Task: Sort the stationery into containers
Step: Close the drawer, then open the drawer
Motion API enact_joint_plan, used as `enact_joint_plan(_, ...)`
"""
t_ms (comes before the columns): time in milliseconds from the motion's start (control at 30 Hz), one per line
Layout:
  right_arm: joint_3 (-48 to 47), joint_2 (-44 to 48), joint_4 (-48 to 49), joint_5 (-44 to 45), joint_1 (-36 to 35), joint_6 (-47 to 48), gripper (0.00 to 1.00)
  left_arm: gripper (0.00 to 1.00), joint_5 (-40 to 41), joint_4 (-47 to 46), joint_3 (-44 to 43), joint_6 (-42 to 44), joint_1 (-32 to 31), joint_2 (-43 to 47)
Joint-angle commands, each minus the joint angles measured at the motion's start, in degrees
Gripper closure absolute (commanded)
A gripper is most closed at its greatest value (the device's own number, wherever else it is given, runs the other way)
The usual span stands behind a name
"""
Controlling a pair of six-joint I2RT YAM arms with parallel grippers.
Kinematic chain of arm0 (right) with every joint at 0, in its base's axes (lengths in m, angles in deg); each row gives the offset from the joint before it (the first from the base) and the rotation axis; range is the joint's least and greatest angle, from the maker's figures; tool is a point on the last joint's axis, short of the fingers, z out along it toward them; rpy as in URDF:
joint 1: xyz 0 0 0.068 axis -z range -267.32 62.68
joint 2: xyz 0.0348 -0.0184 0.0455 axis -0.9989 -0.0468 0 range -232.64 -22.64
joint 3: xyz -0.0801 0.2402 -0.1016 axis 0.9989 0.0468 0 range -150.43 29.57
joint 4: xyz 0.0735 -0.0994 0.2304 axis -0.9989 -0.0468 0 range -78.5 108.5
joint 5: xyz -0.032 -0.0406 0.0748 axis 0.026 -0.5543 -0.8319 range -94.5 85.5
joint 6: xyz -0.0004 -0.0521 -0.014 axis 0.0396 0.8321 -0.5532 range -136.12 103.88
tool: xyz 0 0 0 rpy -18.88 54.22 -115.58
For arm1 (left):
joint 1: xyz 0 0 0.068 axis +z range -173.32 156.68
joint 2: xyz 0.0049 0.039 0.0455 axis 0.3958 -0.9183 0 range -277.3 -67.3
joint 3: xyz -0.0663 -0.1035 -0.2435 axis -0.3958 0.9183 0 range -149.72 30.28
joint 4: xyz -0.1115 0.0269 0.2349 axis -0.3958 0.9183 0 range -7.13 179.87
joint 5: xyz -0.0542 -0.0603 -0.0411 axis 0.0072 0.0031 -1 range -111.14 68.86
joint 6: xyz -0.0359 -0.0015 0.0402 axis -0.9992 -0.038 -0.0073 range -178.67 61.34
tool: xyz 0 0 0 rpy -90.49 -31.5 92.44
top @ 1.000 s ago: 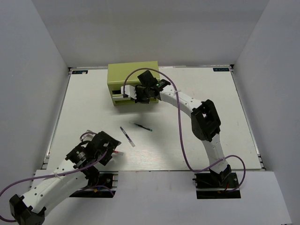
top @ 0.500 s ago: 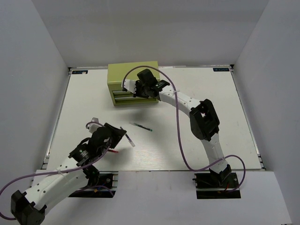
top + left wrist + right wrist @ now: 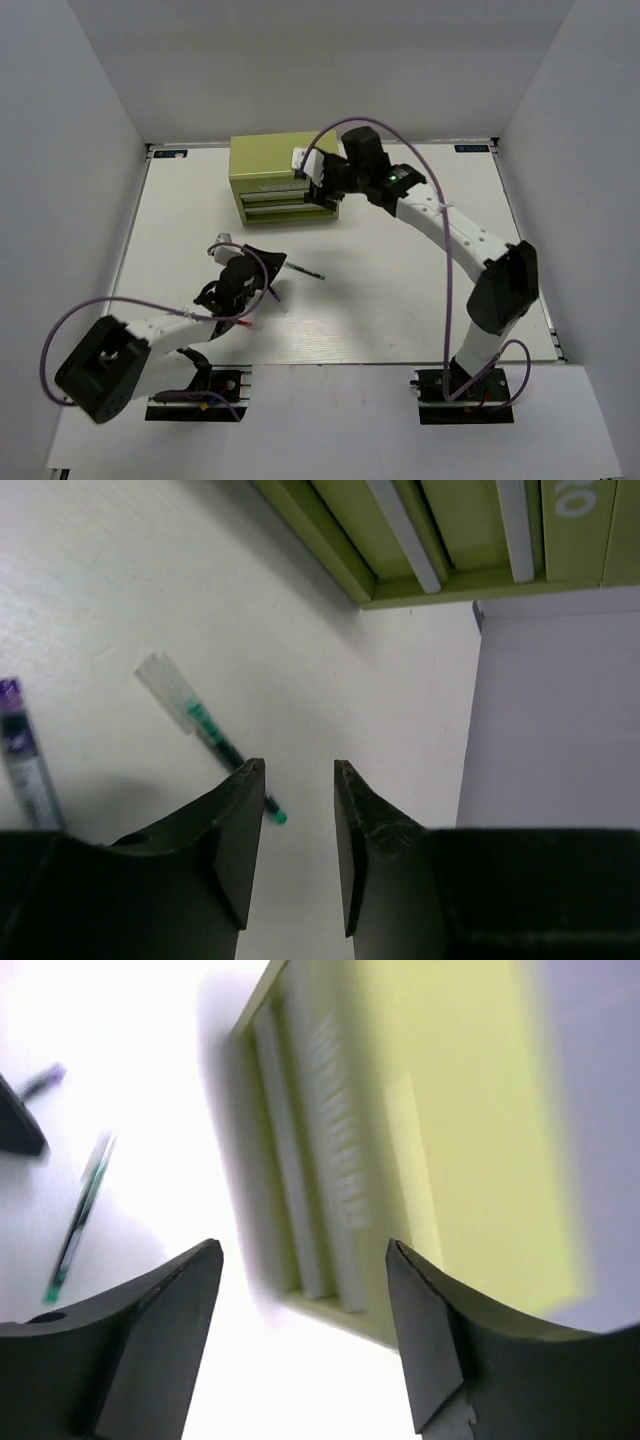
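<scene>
I log the chest [image 3: 283,165] as painted metal: olive, smooth, low satin sheen. Table [image 3: 420,290] is white and matt, with a faint grain up close. Pen [image 3: 213,738] is glossy plastic, its cap end clear. The left gripper [image 3: 297,775] has black matt fingers [image 3: 225,850], probably moulded plastic.

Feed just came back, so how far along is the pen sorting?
Done: nothing confirmable; the chest hides its contents. In hand: nothing; the left pincer hangs by the green-tipped pen, the right pincer stands open at the chest. To do: that pen and the purple-white pen lie on the table.
</scene>
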Motion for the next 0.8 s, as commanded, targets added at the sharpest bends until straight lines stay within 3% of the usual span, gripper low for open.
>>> enact_joint_plan(0, -2.33, 2.25, 5.72, 0.32, 0.81, -4.00, 0.25, 0.55, -3.82, -17.72, -4.30, 0.38, 1.77, -7.78)
enact_joint_plan(67, -6.52, 0.41, 4.40, 1.31, 1.78, -4.71, 0.25, 0.49, -4.87, -20.20, -6.93, -0.32, 3.70, -11.82)
enact_joint_plan(167, -11.01, -3.97, 1.25, 2.10, 3.01, -5.67, 0.37, 0.35, -6.02, -24.41, -9.14, -0.86, 4.67, -18.86)
enact_joint_plan(267, -18.58, -9.87, -5.85, 0.79, 4.15, -6.29, 0.35, 0.29, -6.02, -29.77, -10.81, -3.22, 7.39, -24.40)
enact_joint_plan(300, -22.94, -11.01, -6.84, 0.35, 4.50, -6.55, 0.33, 0.28, -6.02, -30.84, -10.82, -4.10, 7.40, -25.63)
enact_joint_plan(467, -25.10, -15.77, -7.03, -0.62, 4.77, -7.08, 0.15, 0.26, -7.16, -32.17, -14.59, -4.72, 9.77, -31.87)
enact_joint_plan(633, -25.19, -17.26, -5.80, -0.45, 5.03, -6.47, 0.13, 0.26, -7.78, -33.83, -16.79, -5.25, 11.96, -35.48)
enact_joint_plan(767, -24.75, -18.50, -4.84, 1.65, 5.03, -5.77, 0.20, 0.26, -8.39, -33.84, -18.81, -5.78, 12.58, -37.41)
